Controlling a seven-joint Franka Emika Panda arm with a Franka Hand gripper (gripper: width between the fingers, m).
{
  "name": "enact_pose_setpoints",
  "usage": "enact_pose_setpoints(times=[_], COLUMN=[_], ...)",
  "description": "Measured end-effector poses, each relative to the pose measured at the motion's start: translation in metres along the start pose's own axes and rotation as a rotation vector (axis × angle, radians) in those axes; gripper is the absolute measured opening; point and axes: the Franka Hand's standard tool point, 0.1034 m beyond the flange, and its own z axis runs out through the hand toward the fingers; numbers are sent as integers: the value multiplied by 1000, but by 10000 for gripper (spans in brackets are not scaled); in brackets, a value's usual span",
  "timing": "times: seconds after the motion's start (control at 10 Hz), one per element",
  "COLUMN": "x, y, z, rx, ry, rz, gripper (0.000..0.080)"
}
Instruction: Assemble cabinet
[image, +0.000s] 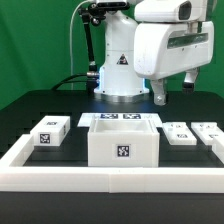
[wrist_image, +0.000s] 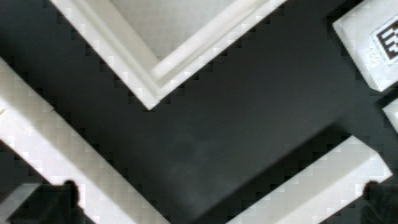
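Note:
The cabinet body (image: 122, 145), a matte white open-topped box with a black-and-white tag on its front, stands at the table's middle. Loose white tagged pieces lie beside it: one on the exterior view's left (image: 48, 131) and two on its right (image: 178, 134) (image: 209, 133). My gripper (image: 174, 88) hangs high above the table's front right, apart from all of them. In the wrist view my gripper (wrist_image: 214, 205) is open and empty, its dark fingertips (wrist_image: 36, 205) wide apart. Below it are black table, a white-rimmed corner (wrist_image: 157, 75) that I cannot identify, and a tagged piece (wrist_image: 381, 40).
A low white border frame (image: 100, 178) runs along the table's front and sides; it also shows in the wrist view (wrist_image: 54, 130) as white bands. The marker board (image: 118, 119) lies behind the cabinet body. The robot's base (image: 118, 70) stands at the back.

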Motion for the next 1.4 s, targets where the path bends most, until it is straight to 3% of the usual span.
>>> enact_pose_setpoints(times=[0.8, 0.9, 1.0, 1.4], x=[-1, -13, -24, -32], y=[1, -1, -6, -6], z=[1, 7, 10, 20], rx=[-7, -36, -38, -31], ry=[8, 34, 32, 6], rz=[-29, -153, -230, -389], gripper=[798, 798, 798, 798])
